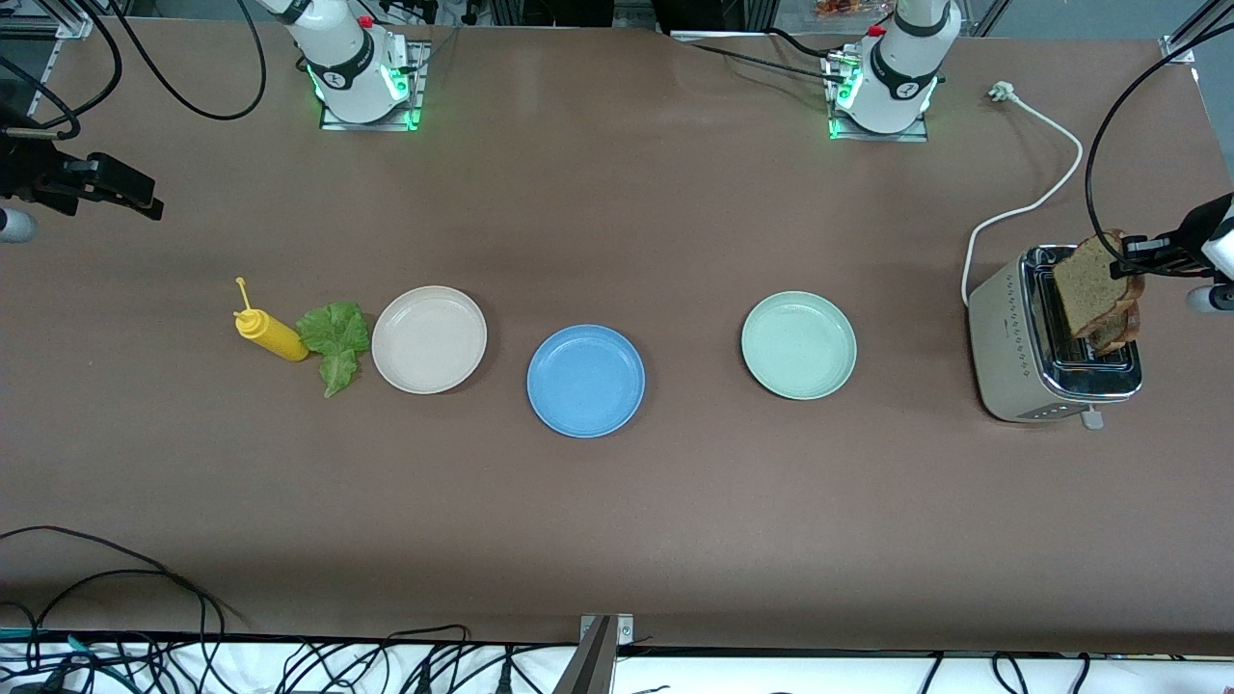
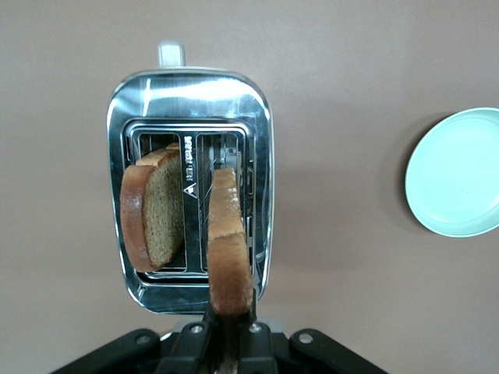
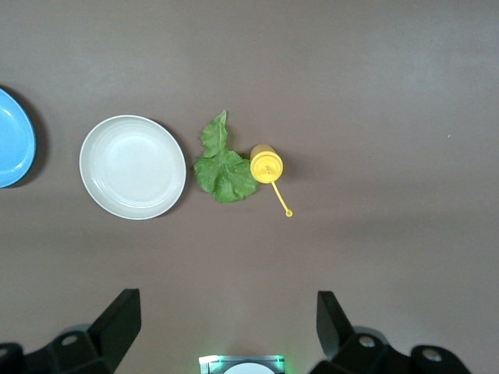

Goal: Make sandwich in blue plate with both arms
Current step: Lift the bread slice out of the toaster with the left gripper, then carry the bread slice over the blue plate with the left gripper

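Chrome toaster under left gripper (jaws clamped on bread slice); right gripper agape.

One marking is on the toaster: a short line of small white print with a small triangular sign beneath it, on the dark bar between the two slots. The characters are too small to make out.

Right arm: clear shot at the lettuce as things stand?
Probably yes. The right gripper hangs open above the lettuce leaf, nothing lying on it; the yellow bottle sits close beside it, touching or nearly.
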